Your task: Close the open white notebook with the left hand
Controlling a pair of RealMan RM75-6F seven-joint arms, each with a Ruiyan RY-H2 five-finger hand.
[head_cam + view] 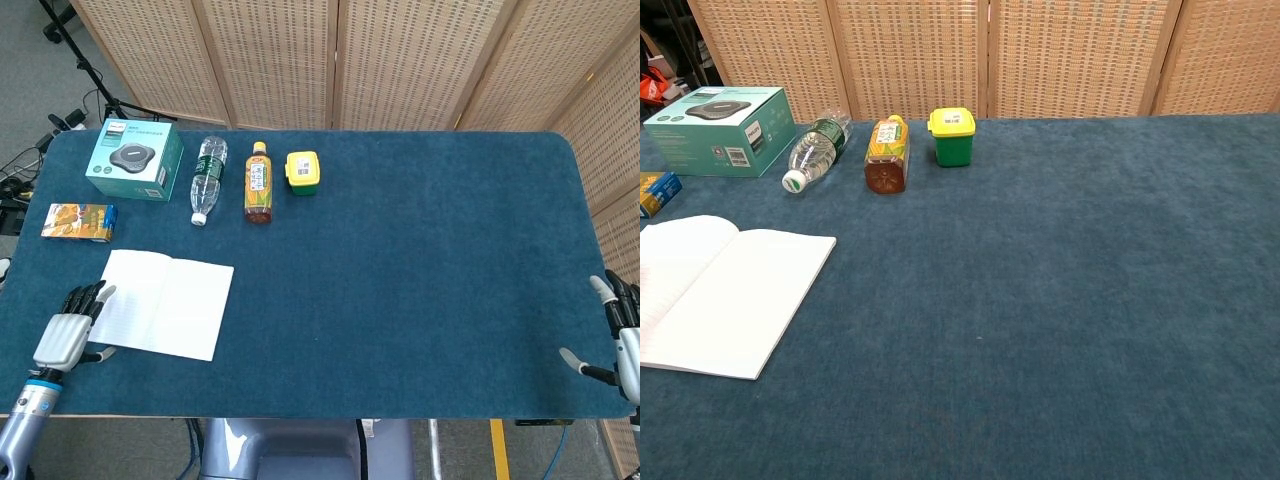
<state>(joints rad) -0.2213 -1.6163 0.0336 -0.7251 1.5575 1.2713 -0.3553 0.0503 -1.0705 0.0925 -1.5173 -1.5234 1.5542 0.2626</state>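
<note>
The white notebook [165, 304] lies open and flat on the blue table near its front left; in the chest view the notebook [725, 292] fills the lower left. My left hand [66, 334] sits at the notebook's left edge with fingers apart, fingertips at the page's outer border and thumb against the lower left corner, holding nothing. My right hand [618, 339] hovers at the table's front right edge, fingers spread and empty. Neither hand shows in the chest view.
Along the back left stand a teal box [134, 160], a lying clear water bottle [205, 179], a lying orange drink bottle [258, 181] and a small yellow-lidded green container [303, 172]. A small orange and blue carton [79, 221] lies above the notebook.
</note>
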